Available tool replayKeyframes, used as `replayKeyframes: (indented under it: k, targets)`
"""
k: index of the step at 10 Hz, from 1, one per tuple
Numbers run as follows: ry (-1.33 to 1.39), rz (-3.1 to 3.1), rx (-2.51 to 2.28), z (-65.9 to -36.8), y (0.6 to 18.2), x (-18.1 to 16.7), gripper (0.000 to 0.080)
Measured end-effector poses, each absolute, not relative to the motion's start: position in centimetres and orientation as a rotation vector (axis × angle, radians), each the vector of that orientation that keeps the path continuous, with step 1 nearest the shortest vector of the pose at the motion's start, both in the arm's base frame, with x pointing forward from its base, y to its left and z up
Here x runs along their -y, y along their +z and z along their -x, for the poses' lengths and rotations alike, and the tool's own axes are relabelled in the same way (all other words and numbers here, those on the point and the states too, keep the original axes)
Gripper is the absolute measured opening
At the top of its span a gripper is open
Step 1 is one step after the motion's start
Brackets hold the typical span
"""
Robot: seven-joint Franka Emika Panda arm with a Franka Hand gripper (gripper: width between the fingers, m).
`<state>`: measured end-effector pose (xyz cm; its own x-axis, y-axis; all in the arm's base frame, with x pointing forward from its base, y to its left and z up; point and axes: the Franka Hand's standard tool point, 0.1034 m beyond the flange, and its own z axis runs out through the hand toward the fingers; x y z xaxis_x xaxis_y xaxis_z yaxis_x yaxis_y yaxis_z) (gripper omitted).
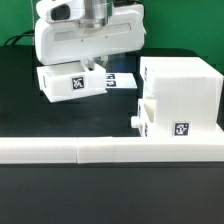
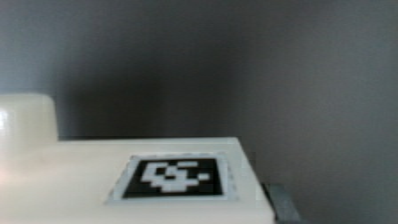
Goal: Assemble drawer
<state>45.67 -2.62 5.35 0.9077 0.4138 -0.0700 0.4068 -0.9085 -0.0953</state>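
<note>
The white box casing (image 1: pixel 185 85) stands at the exterior view's right. One knobbed tray (image 1: pixel 150 120) sits partly inside its front, with its knob (image 1: pixel 133 118) sticking out. The second tray (image 1: pixel 70 83), which carries a square tag, is held up above the black table at the left. My gripper (image 1: pixel 90 68) is closed on this tray's top edge. The wrist view shows the tray's tagged face (image 2: pixel 173 176) very close. One dark fingertip (image 2: pixel 281 203) rests against the tray's side edge.
The long low white L-shaped wall (image 1: pixel 100 150) runs across the front of the table. The flat marker board (image 1: pixel 122 80) lies between the second tray and the casing. Black table (image 1: pixel 20 110) shows at the left.
</note>
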Motion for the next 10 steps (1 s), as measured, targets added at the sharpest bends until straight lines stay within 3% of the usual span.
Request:
replayKeyframes:
  k: [4,10]
  targets:
    - [0.139,2.765,1.323,-48.6,5.5,2.8,0.0044]
    - [0.172,2.426,1.841,-48.8,5.2,3.3,0.0044]
